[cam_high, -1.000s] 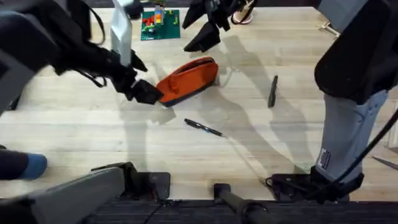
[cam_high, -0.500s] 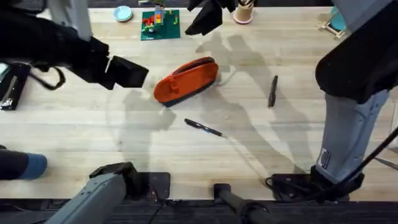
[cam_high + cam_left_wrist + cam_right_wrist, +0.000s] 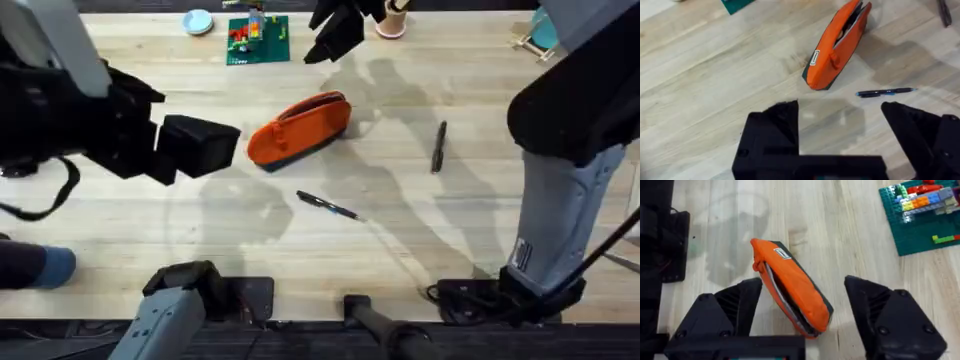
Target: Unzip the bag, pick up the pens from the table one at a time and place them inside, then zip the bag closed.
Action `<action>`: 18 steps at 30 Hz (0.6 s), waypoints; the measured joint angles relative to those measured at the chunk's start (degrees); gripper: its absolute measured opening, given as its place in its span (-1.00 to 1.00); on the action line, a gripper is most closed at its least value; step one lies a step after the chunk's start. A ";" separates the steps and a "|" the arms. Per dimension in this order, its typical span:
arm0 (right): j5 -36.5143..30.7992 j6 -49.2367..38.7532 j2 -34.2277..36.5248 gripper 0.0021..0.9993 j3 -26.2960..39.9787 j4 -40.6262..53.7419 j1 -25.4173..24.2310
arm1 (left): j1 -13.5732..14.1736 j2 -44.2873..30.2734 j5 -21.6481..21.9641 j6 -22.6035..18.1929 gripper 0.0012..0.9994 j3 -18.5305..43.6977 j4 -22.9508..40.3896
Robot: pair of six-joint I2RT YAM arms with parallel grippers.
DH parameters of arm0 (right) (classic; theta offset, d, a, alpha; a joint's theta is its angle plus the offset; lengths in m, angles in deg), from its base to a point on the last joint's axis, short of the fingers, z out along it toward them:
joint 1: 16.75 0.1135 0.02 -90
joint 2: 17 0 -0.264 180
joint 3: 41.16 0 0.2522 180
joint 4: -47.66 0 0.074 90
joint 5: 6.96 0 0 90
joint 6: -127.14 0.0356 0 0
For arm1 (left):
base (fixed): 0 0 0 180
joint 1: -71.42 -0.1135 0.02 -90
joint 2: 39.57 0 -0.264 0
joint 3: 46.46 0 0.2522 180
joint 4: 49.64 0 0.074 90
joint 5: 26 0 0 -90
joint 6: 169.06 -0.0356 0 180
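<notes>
The bag (image 3: 298, 130) lies on the table (image 3: 420, 240) with its zipper parted (a dark slit shows along the top in both wrist views), so the unzipping looks done and pen loading is the step in hand. Both pens rest outside it: one pen (image 3: 327, 205) just in front, the other pen (image 3: 438, 146) off to its right. The left gripper (image 3: 840, 117) and right gripper (image 3: 802, 297) hover spread and empty; the next move calls for one to descend on a pen.
</notes>
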State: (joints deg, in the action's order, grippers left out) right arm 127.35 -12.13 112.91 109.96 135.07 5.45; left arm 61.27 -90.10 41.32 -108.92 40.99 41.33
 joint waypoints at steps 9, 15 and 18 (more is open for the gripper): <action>-0.02 0.00 0.02 0.99 0.02 3.50 0.00 | 0.00 0.22 -0.50 0.32 0.99 0.20 0.13; -0.04 -0.11 0.02 0.83 0.02 4.56 0.00 | 0.00 0.22 -0.50 0.33 0.99 0.20 0.13; -0.04 0.01 0.02 -0.01 0.04 4.63 0.00 | 0.00 0.22 -0.50 0.33 0.99 0.20 0.14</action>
State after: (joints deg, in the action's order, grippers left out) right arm 127.31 -12.13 112.93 110.01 139.70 5.45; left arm 61.27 -89.88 40.82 -108.60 41.18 41.47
